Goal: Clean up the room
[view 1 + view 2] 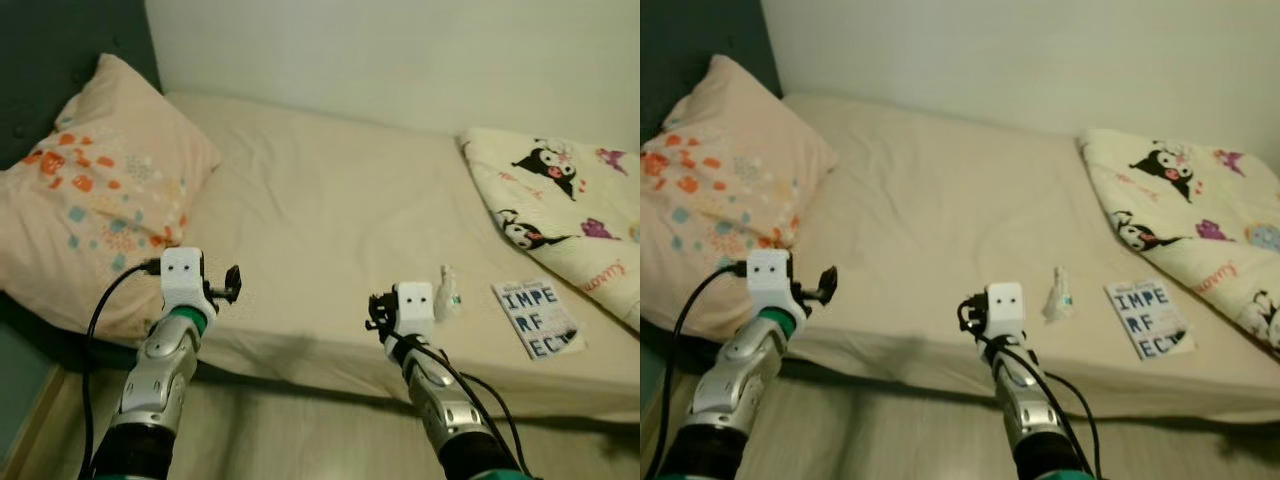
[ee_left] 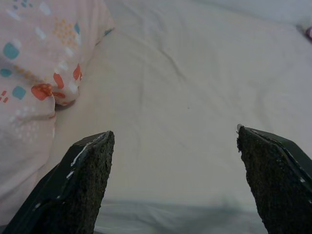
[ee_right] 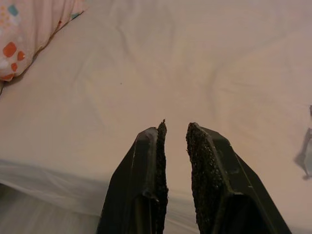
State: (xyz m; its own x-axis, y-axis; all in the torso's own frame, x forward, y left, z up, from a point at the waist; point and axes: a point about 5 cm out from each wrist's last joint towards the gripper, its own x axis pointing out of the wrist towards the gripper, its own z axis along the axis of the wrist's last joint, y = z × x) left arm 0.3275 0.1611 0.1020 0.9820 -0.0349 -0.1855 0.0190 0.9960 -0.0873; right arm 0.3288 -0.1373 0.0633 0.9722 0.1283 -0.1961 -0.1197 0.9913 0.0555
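A small crumpled white wrapper lies on the cream bed sheet near the front edge. Right of it lies a white book with big dark letters. My right gripper hovers over the bed's front edge, just left of the wrapper, slightly open with nothing between its fingers. My left gripper is held over the front edge beside the floral pillow, open wide and empty.
A cream blanket printed with black cartoon characters covers the bed's right end. A dark headboard rises behind the pillow and a pale wall runs along the far side. Wooden floor shows below the mattress edge.
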